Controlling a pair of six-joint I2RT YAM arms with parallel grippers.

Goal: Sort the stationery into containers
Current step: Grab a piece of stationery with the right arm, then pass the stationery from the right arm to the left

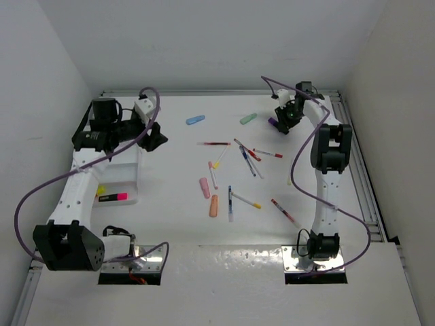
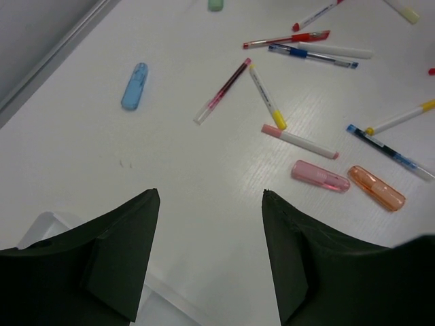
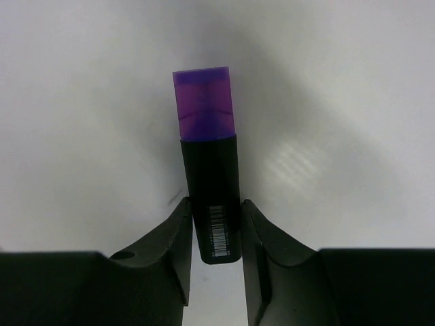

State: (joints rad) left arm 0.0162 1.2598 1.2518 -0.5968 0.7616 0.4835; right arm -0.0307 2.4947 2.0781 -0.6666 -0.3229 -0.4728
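My right gripper (image 1: 282,123) (image 3: 215,202) is at the far right of the table, shut on a black highlighter (image 3: 209,176) with a purple cap (image 3: 204,102) that lies on the table. My left gripper (image 1: 155,139) (image 2: 210,193) is open and empty, just past the right edge of the white tray (image 1: 122,178) (image 2: 47,224). The tray holds a pink highlighter (image 1: 113,197) and a yellow item (image 1: 101,191). On the table lie a blue highlighter (image 1: 195,120) (image 2: 134,86), a green one (image 1: 248,119), a pink one (image 1: 204,187) (image 2: 320,176), an orange one (image 1: 213,205) (image 2: 376,188) and several thin pens (image 1: 245,157).
Metal base plates (image 1: 132,261) (image 1: 314,261) sit at the near edge. A rail (image 1: 363,183) runs along the table's right side, and white walls close in the back and sides. Purple cables (image 1: 41,187) loop off both arms.
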